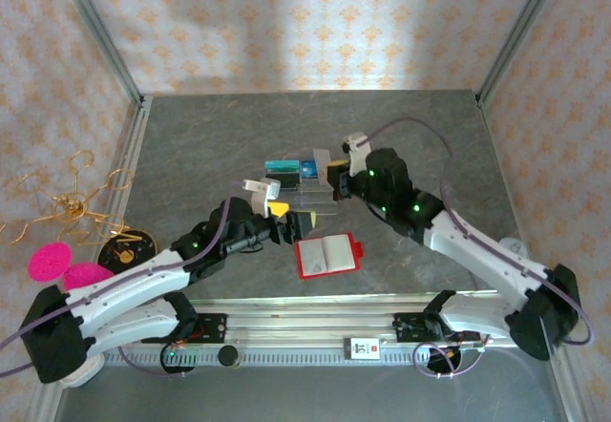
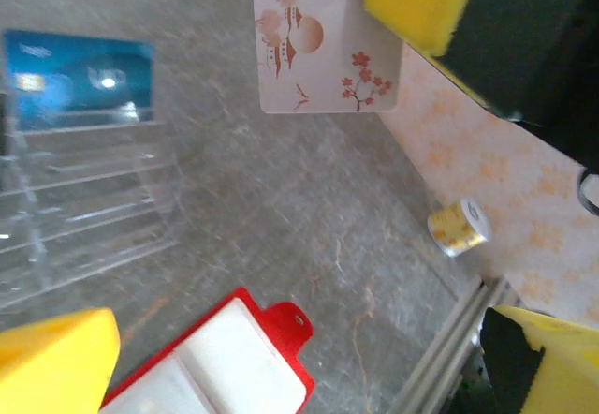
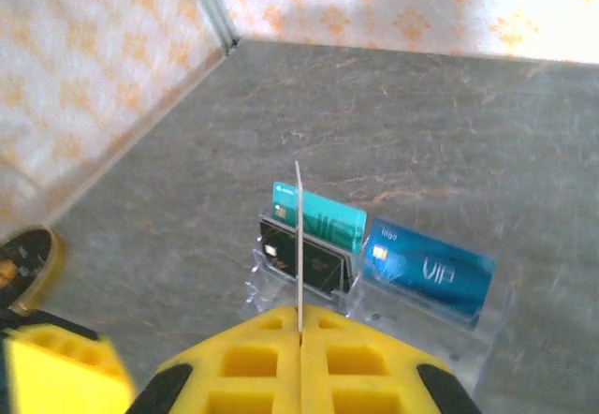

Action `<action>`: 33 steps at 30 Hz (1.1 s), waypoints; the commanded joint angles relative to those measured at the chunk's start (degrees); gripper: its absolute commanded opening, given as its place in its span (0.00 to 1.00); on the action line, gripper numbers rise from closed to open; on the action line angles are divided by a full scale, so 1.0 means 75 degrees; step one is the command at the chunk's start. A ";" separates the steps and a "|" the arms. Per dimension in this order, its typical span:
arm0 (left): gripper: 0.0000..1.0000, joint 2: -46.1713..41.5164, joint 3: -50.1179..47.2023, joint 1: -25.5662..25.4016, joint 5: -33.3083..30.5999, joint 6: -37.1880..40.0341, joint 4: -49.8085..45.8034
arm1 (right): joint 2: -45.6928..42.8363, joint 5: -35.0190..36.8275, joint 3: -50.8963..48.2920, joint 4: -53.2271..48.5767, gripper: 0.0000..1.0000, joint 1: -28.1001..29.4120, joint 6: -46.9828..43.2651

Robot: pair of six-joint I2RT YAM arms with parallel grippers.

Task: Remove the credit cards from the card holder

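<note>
Red card holder [image 1: 327,256] lies open just right of your wide-open left gripper [image 1: 291,216] (nearer arm btw), while your right gripper [image 3: 299,325] pinches a pale card [image 3: 299,241].

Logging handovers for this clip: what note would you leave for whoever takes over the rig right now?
Left hand: open, empty, near the card holder.
Right hand: shut on a pale card, by the clear tray.
Done: blue card stands in the tray; holder lies open.
To do: probably set the pale card in the tray; check the holder's pockets, contents unclear.
</note>
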 commanded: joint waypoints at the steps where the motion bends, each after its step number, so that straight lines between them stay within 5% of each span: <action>1: 0.99 -0.0381 -0.0219 0.0089 -0.0707 -0.0316 -0.0801 | 0.0777 -0.1167 0.0756 -0.1046 0.00 -0.0135 -0.2329; 9: 0.99 -0.0842 0.0100 0.0259 -0.1691 -0.0355 -0.1596 | 0.2406 -0.2408 0.3144 -0.3431 0.00 -0.0293 -0.5061; 21: 0.99 -0.0837 0.0440 0.0484 -0.2423 0.0198 -0.1625 | 0.4952 -0.2256 0.6284 -0.6440 0.00 -0.0516 -0.8271; 33: 0.99 -0.0059 0.0649 0.0617 -0.2895 0.0388 -0.1408 | 0.5201 -0.2576 0.6071 -0.6983 0.00 -0.1060 -0.9603</action>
